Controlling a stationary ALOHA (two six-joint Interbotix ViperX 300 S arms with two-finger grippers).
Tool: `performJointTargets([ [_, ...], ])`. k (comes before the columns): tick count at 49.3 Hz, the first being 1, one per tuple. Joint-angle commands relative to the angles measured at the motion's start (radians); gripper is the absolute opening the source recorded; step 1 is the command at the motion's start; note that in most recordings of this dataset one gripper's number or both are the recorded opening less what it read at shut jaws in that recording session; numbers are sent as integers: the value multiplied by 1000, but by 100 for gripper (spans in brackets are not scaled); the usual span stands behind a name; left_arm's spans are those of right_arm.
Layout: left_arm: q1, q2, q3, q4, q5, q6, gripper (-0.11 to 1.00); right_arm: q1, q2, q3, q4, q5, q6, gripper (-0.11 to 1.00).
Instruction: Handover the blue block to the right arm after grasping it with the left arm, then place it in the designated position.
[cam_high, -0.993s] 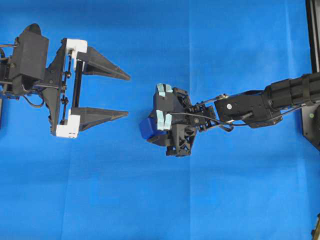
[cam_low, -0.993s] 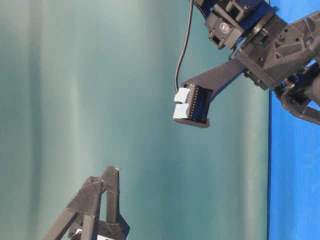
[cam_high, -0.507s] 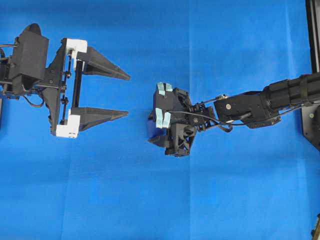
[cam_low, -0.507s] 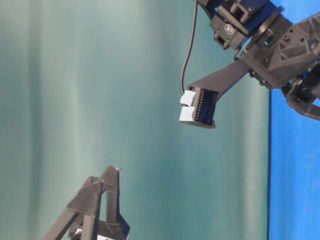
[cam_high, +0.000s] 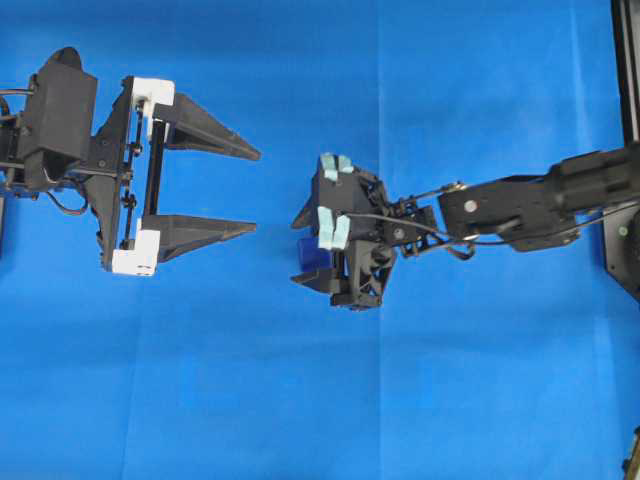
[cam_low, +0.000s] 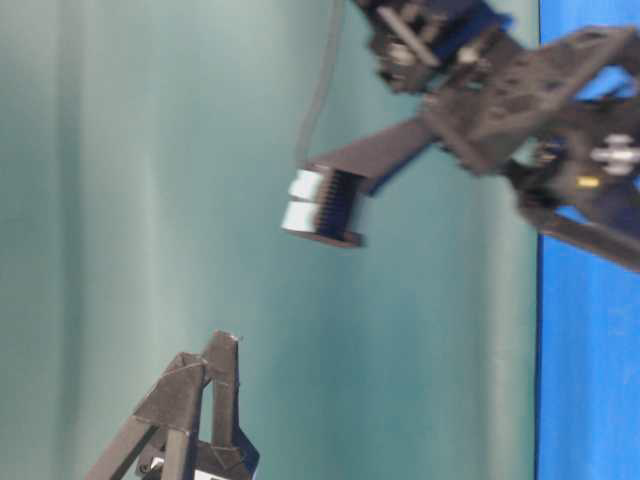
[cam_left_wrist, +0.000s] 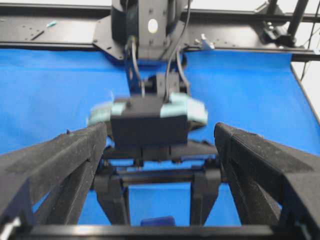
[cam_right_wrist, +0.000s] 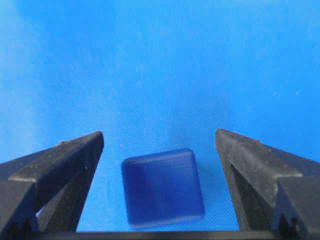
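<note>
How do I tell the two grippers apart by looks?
Left gripper: black, two long pointed fingers, white plastic blocks at the finger bases. Right gripper: all black, pale teal tape tags on its wrist, thin black cable looping along the black right arm.

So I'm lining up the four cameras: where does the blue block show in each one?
Overhead: the blue block peeks out under the right gripper, centre of frame.
Table-level: not in view.
Left wrist: bottom centre, a sliver below the right gripper.
Right wrist: lower centre, lying free between the open fingers.
Shared landmark: the blue cloth beneath it.
</note>
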Motion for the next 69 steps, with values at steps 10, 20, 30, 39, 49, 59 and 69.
performJointTargets([
  [10, 2, -14, -17, 2, -9, 0, 93, 12, -209, -5, -8, 141, -9, 88],
  [20, 3, -14, -18, 2, -11, 0, 93, 14, -354, 11, -32, 242, -9, 88],
  [30, 2, -11, -20, 0, -9, 0, 93, 14, -488, 29, -48, 324, -9, 88],
  [39, 3, -11, -20, 0, -9, 0, 93, 14, -584, 41, -60, 370, -9, 88],
  [49, 2, -11, -20, 2, -9, 0, 93, 14, -661, 61, -63, 399, -9, 88],
  [59, 3, -9, -23, 0, -11, 0, 93, 14, -667, 71, -63, 397, -9, 88],
  [69, 2, -9, -21, 2, -11, -2, 93, 12, -673, 81, -77, 377, -8, 88],
])
